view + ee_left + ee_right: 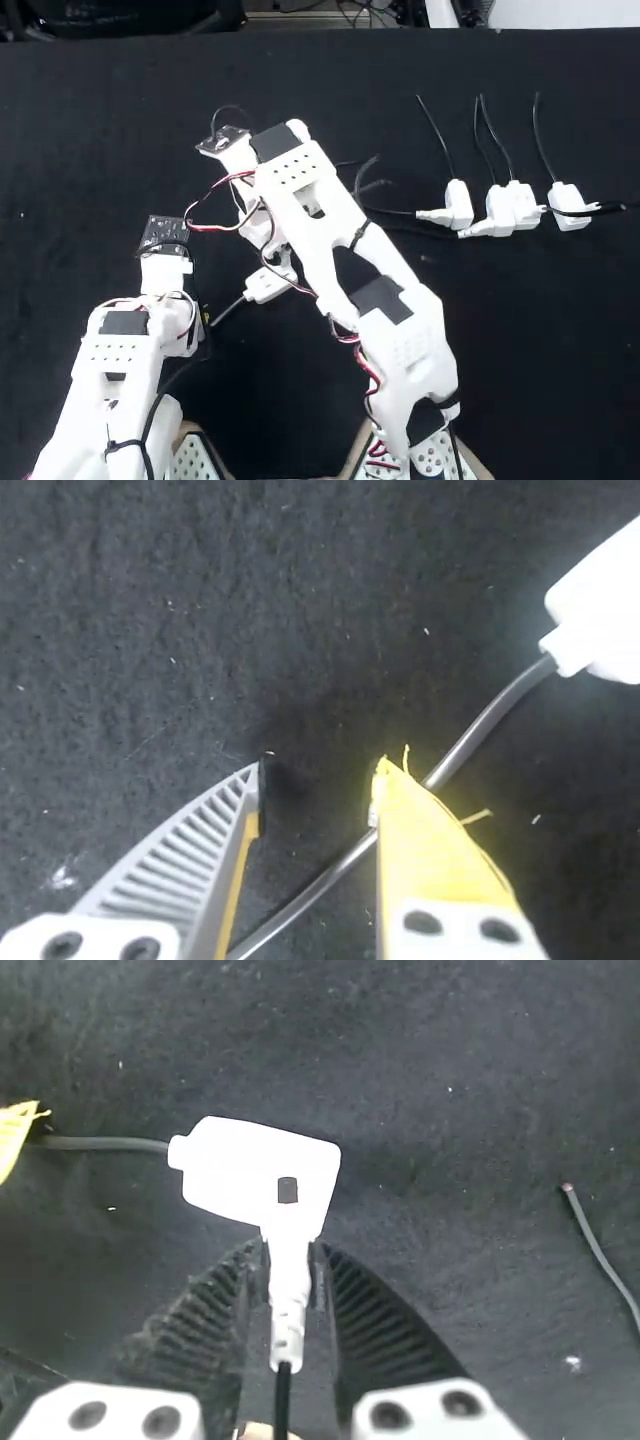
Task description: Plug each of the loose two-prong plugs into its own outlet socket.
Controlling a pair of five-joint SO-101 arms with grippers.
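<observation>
- While the right tool (290,1253) is pinched shut on the thin neck of a white plug (287,1295), the plug's long axis runs straight out along the tool's own line, away from the wrist.
- At the far end of that neck sits a broader white block (240,1170), touching it. I take this for the socket, though I cannot tell whether the prongs are fully home.
- From the block a grey cable (470,740) leaves at a right angle to the plug and runs toward the left arm.
- The left tool (320,775) is partly open and holds nothing. The cable lies on the black desk (90,110) beneath it, slanting across the gap between its fingers, with the block just beyond the tips.
- The left arm is therefore nearer to steady the cable side, while any push would have to go along the plug's own axis.
- Other plugs and sockets (505,210) lie in a row well apart, on the right arm's side.
</observation>
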